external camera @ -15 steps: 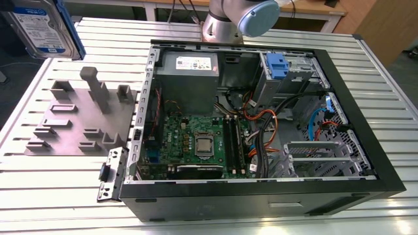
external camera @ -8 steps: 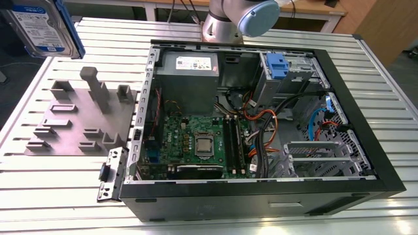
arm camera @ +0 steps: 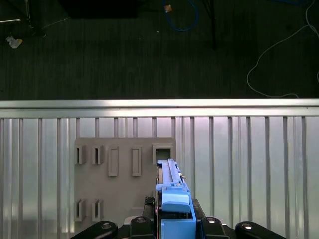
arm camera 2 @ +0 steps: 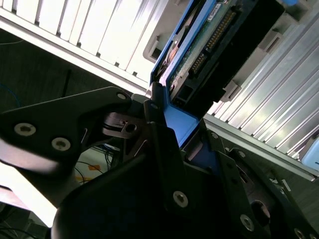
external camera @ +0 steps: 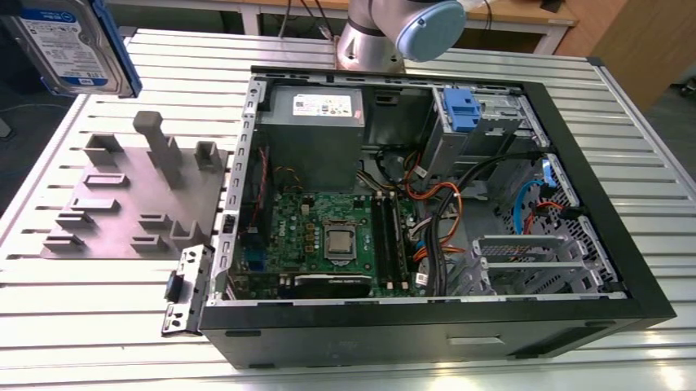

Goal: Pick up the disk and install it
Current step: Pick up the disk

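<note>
The disk (external camera: 68, 45) hangs in the air, clear of the counter (external camera: 98, 326), at about ten o'clock from the open computer case (external camera: 641, 309) in the exterior view. It is pinched on edge in the claw (arm camera: 174, 219), whose fingers press against its blue frame in both wrist views. By the look of it the pick-up is done and the install is not: the drive is well apart from the case and nothing of it sits in any bay. Directly under the disk lies the grey slotted holder (external camera: 109, 204), and I can see nothing in its pockets. Inside the case, the power supply (external camera: 315, 122) sits at ten o'clock and the motherboard (external camera: 326, 236) at seven. A tangle of cables (external camera: 435, 195) runs through the middle — orange, black and blue. A blue latch (external camera: 462, 110) stands at one o'clock, and the metal drive cage (external camera: 522, 261) at four o'clock appears to hold no drive.
</note>
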Action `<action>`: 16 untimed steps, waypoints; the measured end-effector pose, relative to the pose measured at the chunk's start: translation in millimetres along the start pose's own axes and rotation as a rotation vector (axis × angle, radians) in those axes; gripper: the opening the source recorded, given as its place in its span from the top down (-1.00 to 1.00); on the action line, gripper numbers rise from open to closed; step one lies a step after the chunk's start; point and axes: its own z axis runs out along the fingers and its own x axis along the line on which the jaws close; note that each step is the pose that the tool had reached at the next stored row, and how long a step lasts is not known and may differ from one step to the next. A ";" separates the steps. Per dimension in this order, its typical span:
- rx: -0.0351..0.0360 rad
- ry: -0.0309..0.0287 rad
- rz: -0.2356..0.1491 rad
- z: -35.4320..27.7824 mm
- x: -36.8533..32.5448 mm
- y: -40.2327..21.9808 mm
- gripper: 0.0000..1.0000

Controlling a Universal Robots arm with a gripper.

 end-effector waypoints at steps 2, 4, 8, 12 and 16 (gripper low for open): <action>0.0000 0.0000 0.000 0.0 0.0 0.0 0.27; -0.0001 0.0000 0.000 -0.6 0.0 0.0 0.27; 0.0000 0.0000 0.000 -4.1 -0.1 0.0 0.27; 0.0001 0.0000 0.000 -9.1 -0.2 0.1 0.27; 0.0001 0.0000 0.000 -14.3 -0.3 0.1 0.27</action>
